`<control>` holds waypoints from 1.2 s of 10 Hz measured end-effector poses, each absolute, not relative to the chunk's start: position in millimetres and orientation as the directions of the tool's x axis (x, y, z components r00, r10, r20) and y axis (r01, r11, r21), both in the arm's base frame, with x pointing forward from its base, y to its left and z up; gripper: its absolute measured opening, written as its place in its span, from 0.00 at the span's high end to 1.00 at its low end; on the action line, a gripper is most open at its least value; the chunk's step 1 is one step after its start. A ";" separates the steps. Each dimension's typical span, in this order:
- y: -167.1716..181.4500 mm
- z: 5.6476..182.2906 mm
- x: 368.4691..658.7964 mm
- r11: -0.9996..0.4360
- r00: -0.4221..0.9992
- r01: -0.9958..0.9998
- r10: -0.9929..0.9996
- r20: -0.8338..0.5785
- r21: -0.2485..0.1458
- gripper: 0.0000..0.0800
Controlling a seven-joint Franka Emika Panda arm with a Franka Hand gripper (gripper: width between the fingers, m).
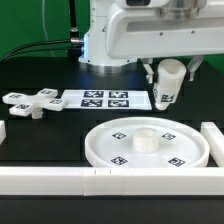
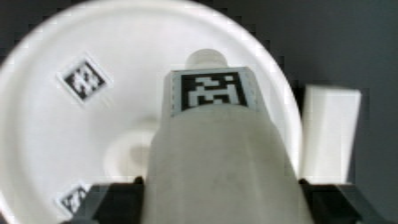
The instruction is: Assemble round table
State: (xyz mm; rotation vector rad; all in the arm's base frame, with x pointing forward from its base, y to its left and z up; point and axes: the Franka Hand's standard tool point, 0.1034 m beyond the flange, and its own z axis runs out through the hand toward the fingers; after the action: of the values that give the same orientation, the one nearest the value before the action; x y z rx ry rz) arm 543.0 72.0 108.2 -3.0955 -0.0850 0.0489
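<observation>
The large rimmed round disc (image 1: 147, 143) lies flat on the black table, tags up, with a raised hub at its middle. My gripper (image 1: 168, 88) is shut on the short thick cylinder post (image 1: 169, 80) and holds it in the air, above and just behind the disc towards the exterior view's right. In the wrist view the post (image 2: 217, 140) fills the space between the black fingers (image 2: 118, 200), its tag facing the camera, with the disc (image 2: 107, 80) below. The small cross-shaped foot (image 1: 30, 101) lies on the table at the exterior view's left.
The marker board (image 1: 107, 99) lies flat behind the disc. Long white border bars run along the front (image 1: 100, 181) and at the exterior view's right (image 1: 213, 140). A short white bar end (image 1: 3, 133) sits at the exterior view's left edge. The arm's white body (image 1: 140, 30) stands behind.
</observation>
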 end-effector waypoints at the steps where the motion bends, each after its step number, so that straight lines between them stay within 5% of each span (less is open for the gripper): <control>1: 71.1 106.3 544.0 -0.998 0.998 0.054 0.052 0.039 -0.044 0.49; 3: 71.4 106.0 549.6 -0.997 0.976 0.066 0.056 0.211 -0.040 0.49; 6: 48.6 118.2 560.0 -0.989 0.899 0.144 0.138 0.416 0.017 0.49; 9: 47.4 114.8 557.2 -0.990 0.899 0.142 0.136 0.415 0.017 0.49; 12: 41.1 108.0 557.4 -0.975 0.884 0.213 0.217 0.413 0.058 0.49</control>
State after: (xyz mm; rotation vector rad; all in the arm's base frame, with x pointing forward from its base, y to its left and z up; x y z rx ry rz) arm 557.4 41.1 108.0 -3.0598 -0.3494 -0.6732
